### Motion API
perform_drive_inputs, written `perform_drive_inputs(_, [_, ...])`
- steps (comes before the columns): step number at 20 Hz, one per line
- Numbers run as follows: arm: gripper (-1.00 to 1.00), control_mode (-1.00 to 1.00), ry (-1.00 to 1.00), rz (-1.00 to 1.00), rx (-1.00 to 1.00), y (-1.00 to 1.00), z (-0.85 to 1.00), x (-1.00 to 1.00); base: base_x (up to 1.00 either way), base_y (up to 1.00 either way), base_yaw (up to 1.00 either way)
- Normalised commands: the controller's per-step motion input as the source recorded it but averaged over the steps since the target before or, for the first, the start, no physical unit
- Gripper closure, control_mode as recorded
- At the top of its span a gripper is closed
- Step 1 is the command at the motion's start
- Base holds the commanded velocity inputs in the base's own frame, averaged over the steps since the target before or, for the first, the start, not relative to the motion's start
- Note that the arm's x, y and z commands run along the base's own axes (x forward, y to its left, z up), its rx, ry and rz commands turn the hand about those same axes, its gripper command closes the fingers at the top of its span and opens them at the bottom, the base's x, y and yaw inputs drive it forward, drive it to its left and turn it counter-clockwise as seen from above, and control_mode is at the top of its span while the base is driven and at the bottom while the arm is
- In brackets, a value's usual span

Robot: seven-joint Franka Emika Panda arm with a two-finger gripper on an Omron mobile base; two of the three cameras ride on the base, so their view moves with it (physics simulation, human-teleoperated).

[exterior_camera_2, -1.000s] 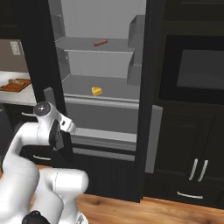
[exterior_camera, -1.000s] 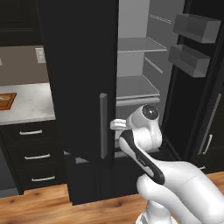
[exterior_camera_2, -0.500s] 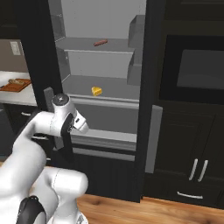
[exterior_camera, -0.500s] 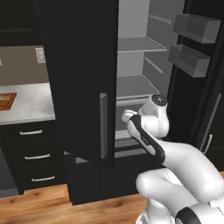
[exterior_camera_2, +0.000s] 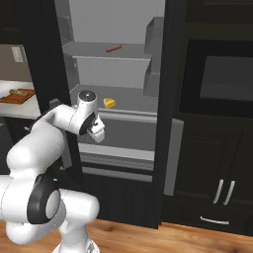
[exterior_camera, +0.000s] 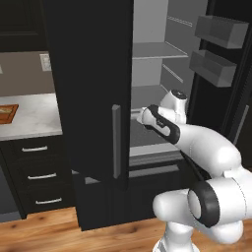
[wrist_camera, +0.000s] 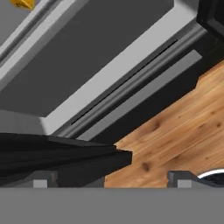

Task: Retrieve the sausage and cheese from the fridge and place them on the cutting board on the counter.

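The fridge (exterior_camera_2: 116, 74) stands with both doors swung open. The reddish-brown sausage (exterior_camera_2: 113, 48) lies on an upper shelf. On the shelf below sits the yellow cheese (exterior_camera_2: 109, 103), which also shows at a corner of the hand view (wrist_camera: 22, 3). My gripper (exterior_camera_2: 97, 133) hangs in front of that lower shelf, just left of and below the cheese, pointing down. Its jaws are open and empty (wrist_camera: 109, 179). The cutting board (exterior_camera_2: 19, 95) rests on the counter (exterior_camera: 34, 115) far to the left.
The fridge's left door (exterior_camera: 88, 98) is open too, its grey handle (exterior_camera: 116, 140) close to my forearm. The open right door carries bins (exterior_camera: 216, 49). Dark cabinets with an oven (exterior_camera_2: 222, 84) stand to the right. Below my hand are the fridge drawer (wrist_camera: 87, 57) and wooden floor (wrist_camera: 183, 131).
My arm has stretched forward into the fridge opening. The hand has moved from in front of the left door's edge toward the shelf with the cheese. The jaws have stayed open.
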Motion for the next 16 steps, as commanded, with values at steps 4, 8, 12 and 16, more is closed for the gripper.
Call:
perform_drive_inputs(4, [-1.00, -1.00, 0.15, 0.00, 0.19, 0.11, 0.03, 0.48, 0.00, 0.00, 0.00])
perform_drive_inputs(8, [-1.00, -1.00, 0.08, 0.00, 0.12, 0.22, 0.03, 0.51, 0.00, 0.00, 0.00])
perform_drive_inputs(12, [-1.00, -1.00, 0.01, 0.00, 0.03, 0.40, 0.01, 0.37, 0.00, 0.00, 0.00])
perform_drive_inputs(16, [-1.00, -1.00, 0.00, 0.00, 0.00, 0.49, 0.00, 0.18, 0.00, 0.00, 0.00])
